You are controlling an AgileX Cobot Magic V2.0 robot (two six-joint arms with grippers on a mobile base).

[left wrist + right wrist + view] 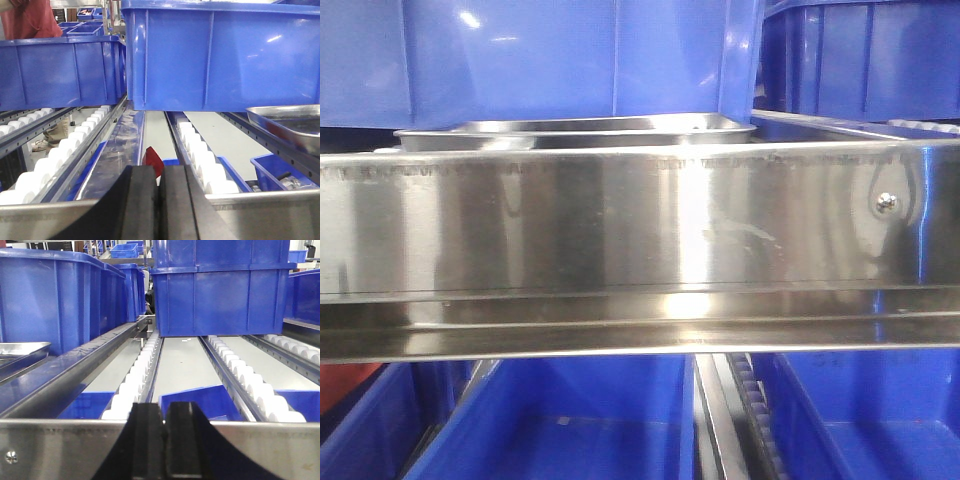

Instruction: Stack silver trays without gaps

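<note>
Left gripper [160,200] and right gripper [165,440] are both pinched closed on nothing, low behind the steel rail [620,220]. The silver tray [575,128] sits past the rail, between the arms, beside a blue bin [520,50]. Risk: a reach clips the rail or bin, or closed fingers shove the tray askew, so it nests with a gap.
</note>
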